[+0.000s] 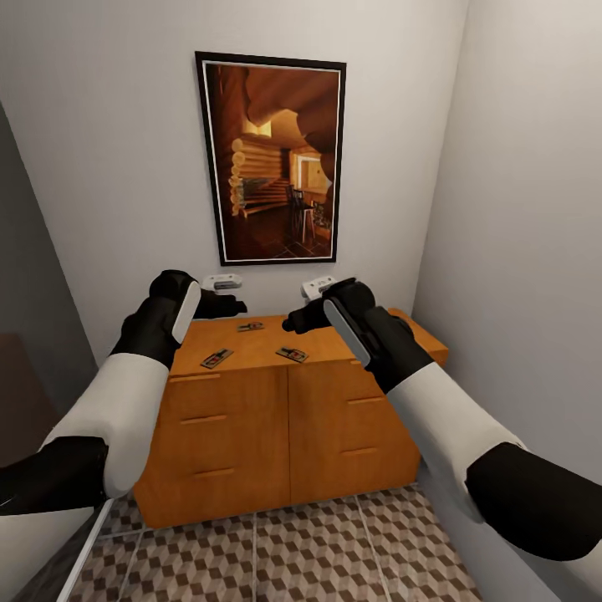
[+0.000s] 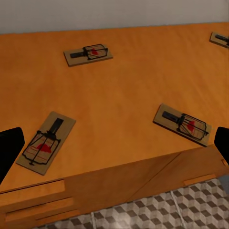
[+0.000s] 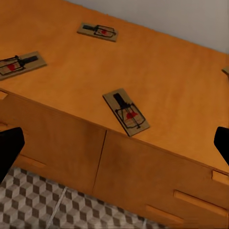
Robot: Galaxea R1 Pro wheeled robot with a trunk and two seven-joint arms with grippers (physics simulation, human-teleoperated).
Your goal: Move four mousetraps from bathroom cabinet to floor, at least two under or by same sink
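Head view: the cabinet, a low orange-brown wooden unit with a smooth flat top and bar-handled drawer fronts, stood against a pale wall below a framed picture of a log interior. Three mousetraps, flat wooden plates with dark wire, lay on its top: one near the front edge, one beside it, one nearer the wall. Cube-patterned bathroom floor tiles met the cabinet's base. Both arms, white with black forearms, reached forward over the cabinet; the left gripper and right gripper hovered above its top.

Left wrist view: black fingertips stood wide apart, released, grasping nothing, above the traps; a fourth lay toward the cabinet's far end.

Right wrist view: fingertips likewise spread and empty over the cabinet's front edge, nearest one trap.
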